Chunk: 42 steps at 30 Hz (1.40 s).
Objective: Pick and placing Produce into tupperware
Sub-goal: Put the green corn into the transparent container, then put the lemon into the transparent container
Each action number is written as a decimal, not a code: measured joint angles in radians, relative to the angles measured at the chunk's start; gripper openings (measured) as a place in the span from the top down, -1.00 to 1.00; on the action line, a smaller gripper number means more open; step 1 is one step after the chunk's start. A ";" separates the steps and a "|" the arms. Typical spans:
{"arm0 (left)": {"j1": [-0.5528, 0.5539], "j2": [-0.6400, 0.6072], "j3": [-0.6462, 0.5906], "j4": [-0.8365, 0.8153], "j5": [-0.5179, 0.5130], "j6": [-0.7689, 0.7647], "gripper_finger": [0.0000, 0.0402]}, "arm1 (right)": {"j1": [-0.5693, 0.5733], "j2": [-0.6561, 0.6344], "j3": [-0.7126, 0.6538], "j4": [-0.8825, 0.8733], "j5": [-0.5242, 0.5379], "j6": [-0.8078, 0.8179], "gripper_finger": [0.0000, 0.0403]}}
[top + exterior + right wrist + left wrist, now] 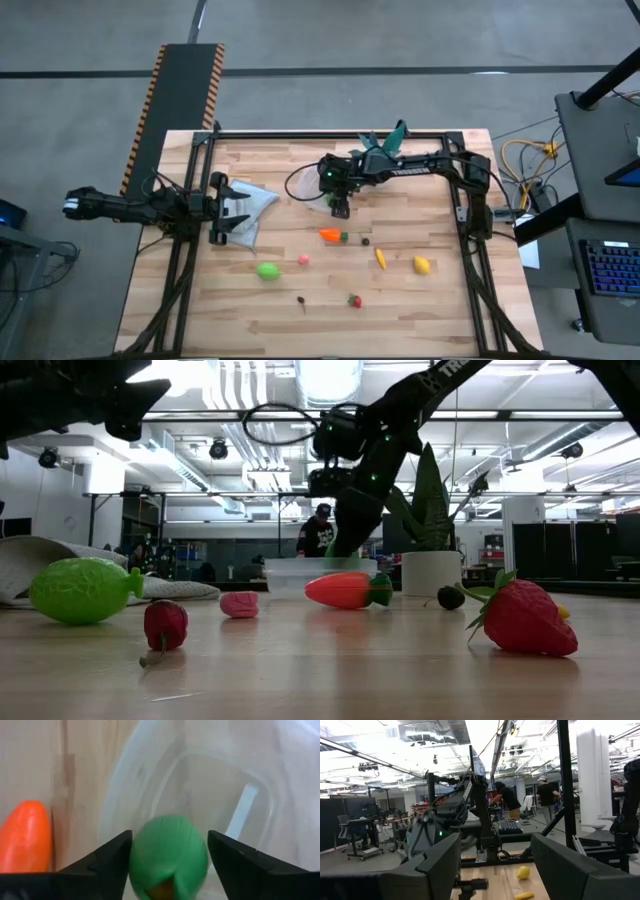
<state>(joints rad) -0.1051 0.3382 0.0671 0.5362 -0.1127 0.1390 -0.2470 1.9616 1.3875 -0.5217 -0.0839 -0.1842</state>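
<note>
The right gripper (pixel 167 855) hangs over the clear tupperware bowl (pixel 260 780), its two fingers spread wider than the round green fruit (pixel 169 851) that sits between them. The pads do not look pressed against it, and the fruit is blurred, so it seems to be dropping or just let go, though I cannot be sure it is free. The fingers point down over the near side of the bowl, and the orange carrot (pixel 25 837) lies on the wood just outside the rim.

From above, the same gripper (pixel 340 207) stands at the bowl (pixel 305 183) near the back middle of the table, with the carrot (pixel 331 235) just in front of it.

To do this step well, the jaws should stay wide and level until the fruit has settled on the bowl's floor, then the arm should rise straight up so the fingers do not catch the thin rim or tip the light bowl. A release this close to the rim risks a bounce out, so a spot nearer the centre would be safer.

Waiting on the wood are a green lime (pixel 267 270), a yellow lemon (pixel 422 265), a strawberry (pixel 354 300) and a small pink piece (pixel 303 260).

The left gripper (pixel 218 210) rests over the pale cloth (pixel 255 203) at the table's left side, jaws apart and empty.
</note>
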 joint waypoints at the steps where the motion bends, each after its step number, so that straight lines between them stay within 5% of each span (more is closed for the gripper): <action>1: 0.000 0.000 -0.001 0.000 0.000 0.002 -0.15 | 0.000 -0.005 0.005 -0.001 -0.001 -0.004 -0.31; 9: 0.000 0.000 -0.004 0.005 0.000 0.007 -0.15 | 0.000 -0.009 0.027 -0.006 0.006 -0.011 -0.45; 21: 0.000 -0.001 -0.005 0.006 0.000 0.007 -0.15 | 0.002 -0.065 0.135 -0.079 0.006 -0.008 -0.38; 35: 0.000 -0.008 -0.008 0.004 0.000 0.007 -0.15 | 0.109 -0.465 0.116 -0.228 0.010 0.061 -0.36; 42: 0.000 -0.009 -0.008 0.004 0.000 0.007 -0.15 | 0.279 -0.671 0.025 -0.310 0.253 0.178 -0.36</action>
<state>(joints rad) -0.1047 0.3290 0.0593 0.5404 -0.1131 0.1459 0.0324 1.2910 1.4123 -0.8313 0.1692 -0.0063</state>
